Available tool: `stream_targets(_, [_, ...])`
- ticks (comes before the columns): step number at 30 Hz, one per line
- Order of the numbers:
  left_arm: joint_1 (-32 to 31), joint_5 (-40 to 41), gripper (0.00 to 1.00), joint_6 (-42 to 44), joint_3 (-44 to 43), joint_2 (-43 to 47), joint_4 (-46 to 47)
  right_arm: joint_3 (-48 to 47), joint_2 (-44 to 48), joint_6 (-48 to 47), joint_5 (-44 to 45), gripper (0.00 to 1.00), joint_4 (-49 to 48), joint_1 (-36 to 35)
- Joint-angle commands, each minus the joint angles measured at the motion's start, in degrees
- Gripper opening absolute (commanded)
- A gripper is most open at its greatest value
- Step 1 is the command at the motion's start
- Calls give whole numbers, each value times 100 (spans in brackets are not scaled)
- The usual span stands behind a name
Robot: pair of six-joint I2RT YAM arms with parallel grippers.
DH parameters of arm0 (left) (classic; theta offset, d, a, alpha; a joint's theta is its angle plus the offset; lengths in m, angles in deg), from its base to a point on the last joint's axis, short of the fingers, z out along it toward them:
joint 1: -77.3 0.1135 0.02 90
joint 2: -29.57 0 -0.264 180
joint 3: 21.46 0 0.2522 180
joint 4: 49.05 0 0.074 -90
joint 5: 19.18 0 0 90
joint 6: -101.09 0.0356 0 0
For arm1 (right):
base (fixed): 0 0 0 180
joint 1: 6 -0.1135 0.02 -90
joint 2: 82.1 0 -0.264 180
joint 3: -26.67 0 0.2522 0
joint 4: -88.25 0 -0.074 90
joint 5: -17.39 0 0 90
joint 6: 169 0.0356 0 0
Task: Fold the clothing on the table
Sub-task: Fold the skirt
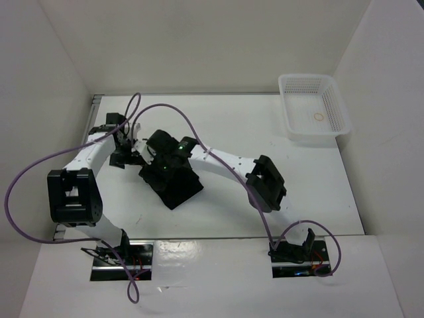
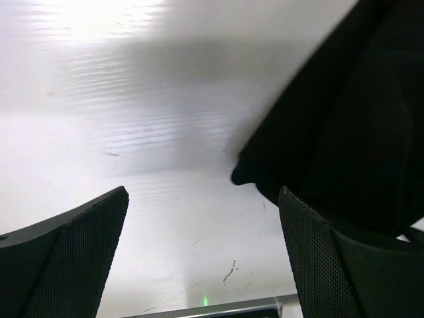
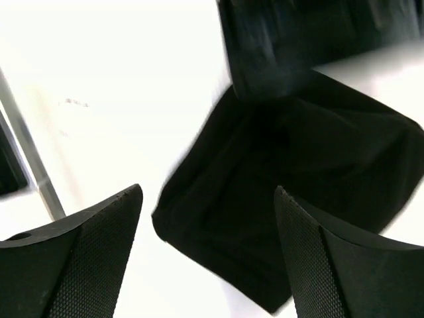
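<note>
The black clothing (image 1: 179, 189) lies as a compact folded bundle on the white table (image 1: 252, 126), left of centre. My right gripper (image 1: 161, 161) hovers over its far part, open, nothing between the fingers. In the right wrist view the clothing (image 3: 285, 179) lies flat below the right gripper (image 3: 209, 225), with one corner under the gap. My left gripper (image 1: 128, 156) stands just left of the bundle, open and empty. In the left wrist view the left gripper (image 2: 202, 218) frames bare table, with the clothing (image 2: 344, 132) at the upper right behind the right finger.
A white mesh basket (image 1: 311, 136) stands at the far right corner with a small ring (image 1: 318, 118) inside. A metal rail (image 1: 93, 112) runs along the table's left edge. White walls close in on three sides. Purple cables loop over both arms.
</note>
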Motion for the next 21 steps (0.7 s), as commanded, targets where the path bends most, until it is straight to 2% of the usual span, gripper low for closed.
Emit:
stream_targets(1, [161, 455, 100, -261, -17, 542, 218, 121, 895, -467, -611, 85, 125, 266])
stream_targets(3, [283, 455, 100, -261, -17, 744, 340, 654, 1300, -626, -611, 88, 38, 529])
stream_targets(7, [284, -623, 100, 46, 114, 1464, 411, 1746, 2294, -908, -286, 93, -296, 1108])
stream_targets(8, [284, -1253, 100, 256, 115, 1562, 411, 1948, 2635, -908, -112, 93, -349, 1257])
stream_targets(10, [162, -1749, 100, 459, 168, 1703, 411, 2493, 2927, -960, -49, 93, -349, 1636])
stream_targets(12, [-75, -2146, 100, 696, 168, 1703, 324, 3012, 3287, -961, 205, 93, -349, 1794])
stream_targets(16, [-628, -2866, 100, 1127, -43, 1098, -106, 3865, 3683, -864, 847, 93, -490, 1857])
stream_targets(21, [-1043, -3824, 100, 1742, -272, 694, -362, 4560, 4088, -803, 900, 94, -490, 1978])
